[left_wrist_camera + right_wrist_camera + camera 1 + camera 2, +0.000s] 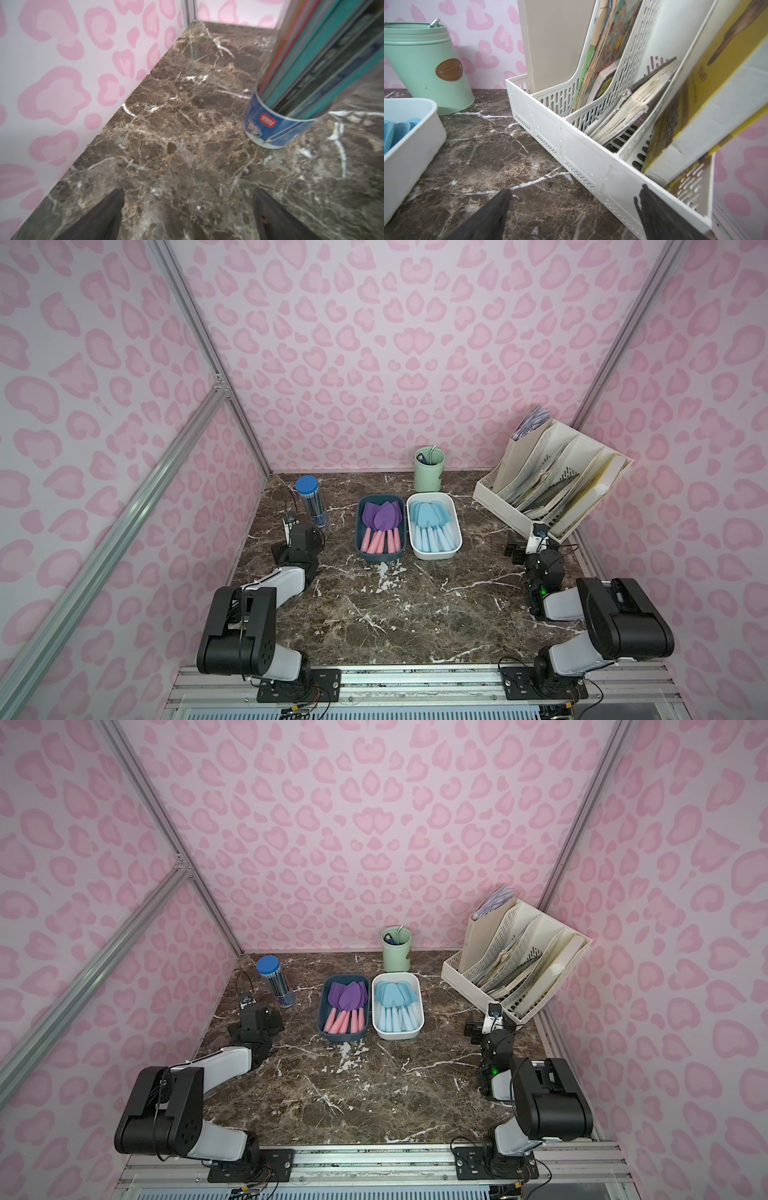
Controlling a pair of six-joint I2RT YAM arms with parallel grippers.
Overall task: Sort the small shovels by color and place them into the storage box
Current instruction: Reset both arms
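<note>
My left tool (187,193) hangs low over bare counter (166,124), jaws spread wide and holding nothing. A pencil tube (291,93) stands just ahead of it. My right tool (576,189) gapes just as wide, also empty, its nose near a file rack (571,149). Between the two tools sit two boxes, side by side. Purple shovels (382,518) fill the dark box (358,531) and blue shovels (432,522) the white box (459,535), one colour each, handles toward me. No shovel lies loose, so I judge the sorting done, with both tools standing clear of the boxes.
</note>
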